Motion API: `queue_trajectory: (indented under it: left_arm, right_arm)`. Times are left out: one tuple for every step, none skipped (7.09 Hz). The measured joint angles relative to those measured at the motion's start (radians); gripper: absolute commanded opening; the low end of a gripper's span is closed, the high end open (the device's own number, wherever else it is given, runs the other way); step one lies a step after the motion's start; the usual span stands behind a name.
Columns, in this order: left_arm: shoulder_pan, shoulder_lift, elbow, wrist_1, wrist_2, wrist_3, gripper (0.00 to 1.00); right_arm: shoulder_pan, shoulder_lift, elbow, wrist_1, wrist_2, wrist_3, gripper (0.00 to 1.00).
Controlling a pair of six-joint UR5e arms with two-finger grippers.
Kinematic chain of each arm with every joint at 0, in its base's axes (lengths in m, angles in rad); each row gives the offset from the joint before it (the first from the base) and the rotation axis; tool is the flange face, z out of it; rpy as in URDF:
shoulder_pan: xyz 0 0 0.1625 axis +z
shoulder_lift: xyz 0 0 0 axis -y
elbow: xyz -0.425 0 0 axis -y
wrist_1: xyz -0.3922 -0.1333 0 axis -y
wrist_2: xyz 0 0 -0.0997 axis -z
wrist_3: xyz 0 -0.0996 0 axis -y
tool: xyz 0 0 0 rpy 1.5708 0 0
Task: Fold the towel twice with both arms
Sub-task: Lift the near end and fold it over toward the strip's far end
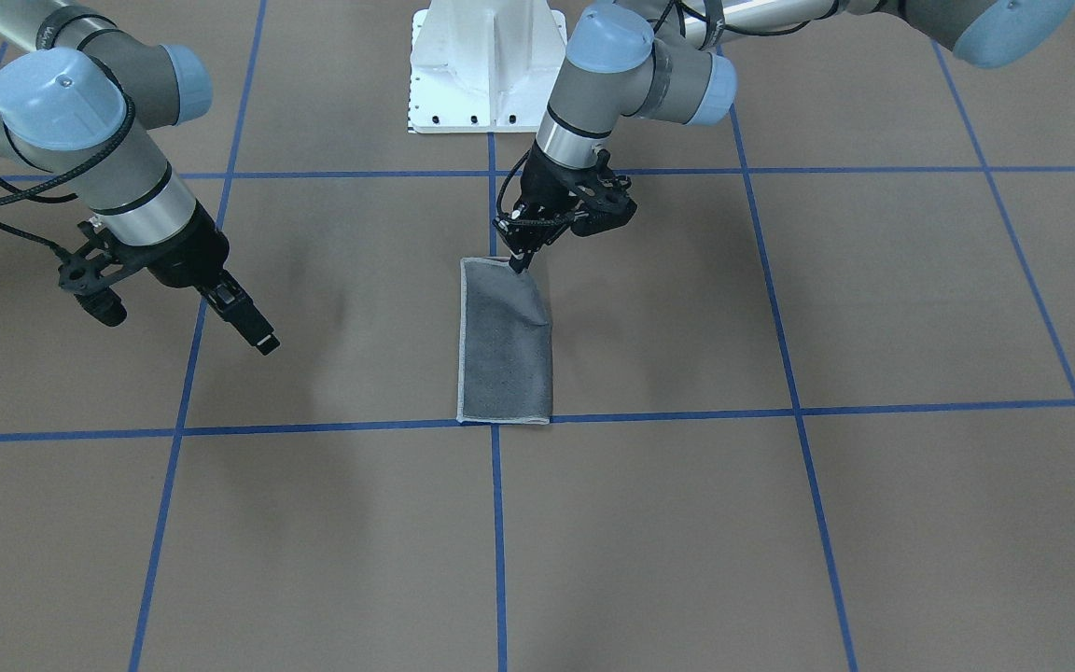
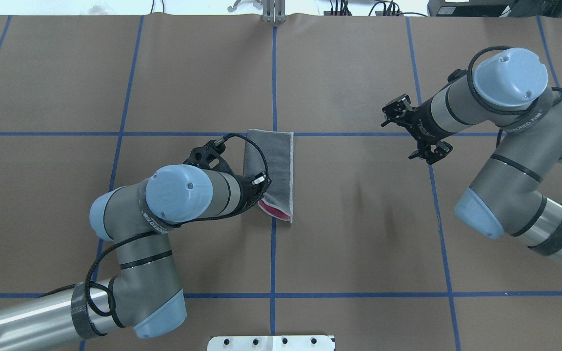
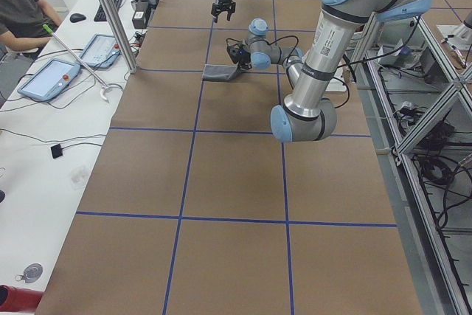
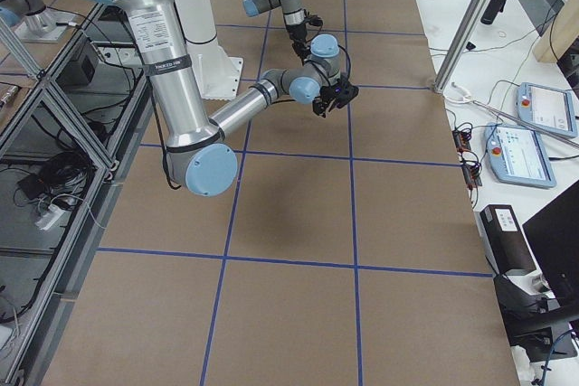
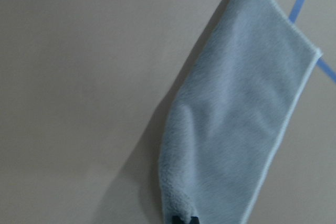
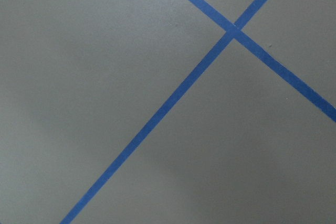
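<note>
The towel (image 1: 505,345) lies folded into a narrow strip, dark grey face up, with a pale stitched edge, at the middle of the table. My left gripper (image 1: 522,264) is shut on the strip's corner nearest the robot and lifts it a little. In the overhead view the towel (image 2: 275,161) shows pink under that raised corner. The left wrist view shows the towel (image 5: 236,119) hanging away from the fingertips (image 5: 184,219). My right gripper (image 1: 262,338) hovers open and empty over bare table, well off to the towel's side. It also shows in the overhead view (image 2: 420,134).
The white pedestal base (image 1: 486,65) stands at the robot's side of the table. Blue tape lines (image 6: 173,98) grid the brown surface. In the exterior left view a seated operator (image 3: 22,5) and tablets (image 3: 48,79) are beside the table's far edge.
</note>
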Motion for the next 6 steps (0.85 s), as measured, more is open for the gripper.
queue_trajectory:
  left_arm:
    - [-0.031,-0.034,0.028,-0.001,-0.001,0.001,0.00]
    - [-0.058,-0.078,0.073,-0.004,-0.002,0.003,0.00]
    - [-0.081,-0.110,0.113,-0.007,-0.002,0.005,0.00]
    - [-0.100,-0.127,0.150,-0.015,-0.003,0.007,0.00]
    - [-0.120,-0.137,0.184,-0.027,-0.005,0.011,0.00]
    - [-0.136,-0.146,0.214,-0.038,-0.007,0.015,0.00]
  right_arm:
    - [0.003,-0.003,0.000,0.000,0.001,-0.002,1.00]
    - [0.007,-0.005,-0.001,0.000,0.001,-0.003,1.00]
    - [0.010,-0.006,-0.002,-0.001,0.001,-0.003,1.00]
    - [0.012,-0.006,-0.004,-0.001,0.001,-0.004,1.00]
    - [0.012,-0.006,-0.006,-0.001,0.001,-0.004,1.00]
    - [0.012,-0.006,-0.007,-0.001,0.001,-0.004,1.00]
